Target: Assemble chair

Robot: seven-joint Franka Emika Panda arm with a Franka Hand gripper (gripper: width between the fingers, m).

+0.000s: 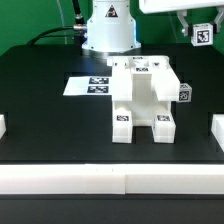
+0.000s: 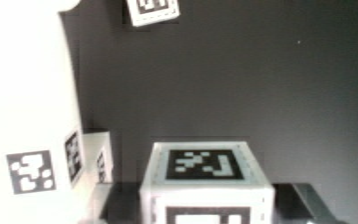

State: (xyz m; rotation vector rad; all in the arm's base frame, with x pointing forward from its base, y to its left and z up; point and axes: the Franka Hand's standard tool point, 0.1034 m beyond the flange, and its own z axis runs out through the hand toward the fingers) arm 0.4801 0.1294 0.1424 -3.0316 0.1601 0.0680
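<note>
The exterior view's top edge crops your gripper (image 1: 200,35); the chair (image 1: 145,95) hides part of the marker board (image 1: 85,86); the tagged block (image 2: 202,168) looks small and a little blurred.

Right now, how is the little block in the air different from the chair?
The chair is big and many-pieced; the block is small and single. The chair stands on the table; the block hangs in the shut jaws. Both are white with black-and-white tags.

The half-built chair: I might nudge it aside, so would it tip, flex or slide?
The chair looks stiff: chunky white plastic blocks. Its low, broad stance on two feet suggests it would probably slide on the smooth black table rather than tip.
</note>
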